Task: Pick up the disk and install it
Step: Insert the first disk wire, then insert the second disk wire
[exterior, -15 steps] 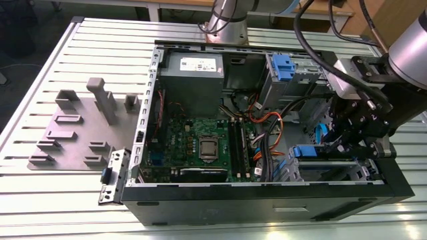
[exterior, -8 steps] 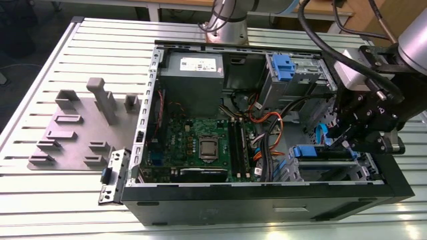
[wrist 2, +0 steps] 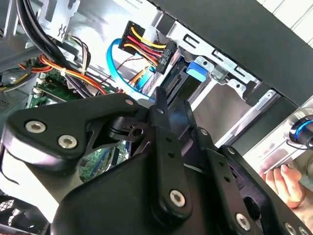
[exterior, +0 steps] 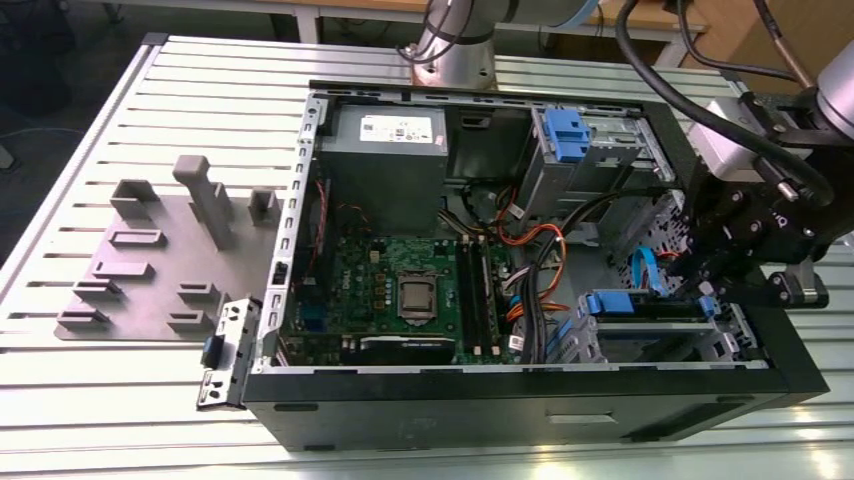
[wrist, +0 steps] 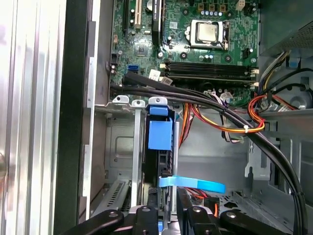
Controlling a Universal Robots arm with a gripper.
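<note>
Exterior view first — the gripper [exterior: 707, 285] hangs at the open computer case [exterior: 534, 400], on the exterior view's right, just beside a drive bay with a blue tab [exterior: 611, 303]. First wrist view: the disk [wrist: 160, 134] sits upright in that bay's slot, blue carrier end showing, near the motherboard [wrist: 190, 34]. I cannot tell whether the fingers [wrist: 146, 215] are apart or together — they flank the disk's edge. A person's hand [wrist 2: 283, 181] shows in the second wrist view.

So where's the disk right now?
In the exterior view the disk sits edge-up in the drive bay at the computer case's lower right corner, beside the gripper.
</note>
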